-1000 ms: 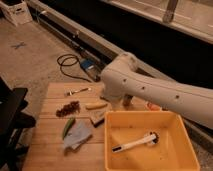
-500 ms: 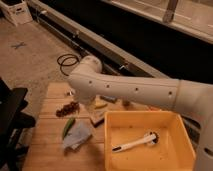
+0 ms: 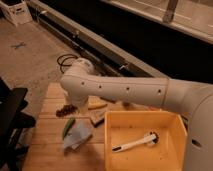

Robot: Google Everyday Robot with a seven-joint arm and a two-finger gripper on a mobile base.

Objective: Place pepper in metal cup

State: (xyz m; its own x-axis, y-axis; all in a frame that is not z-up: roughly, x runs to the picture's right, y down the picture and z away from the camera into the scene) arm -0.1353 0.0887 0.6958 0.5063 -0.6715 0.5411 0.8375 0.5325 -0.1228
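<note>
Pepper [image 3: 67,127] lies on counter [image 3: 45,150], not picked up yet; claw spread, hid behind my arm [image 3: 115,90]. Nxt: drop down & pinch it

Only one view here. The scene is looked down on steeply from above, with the robot's arm [image 3: 125,90] caught close up, crossing from right to left. The wooden counter [image 3: 45,145] is framed near and low, the floor [image 3: 30,55] far left. The gripper is hidden behind the arm's left end, over the counter.
</note>
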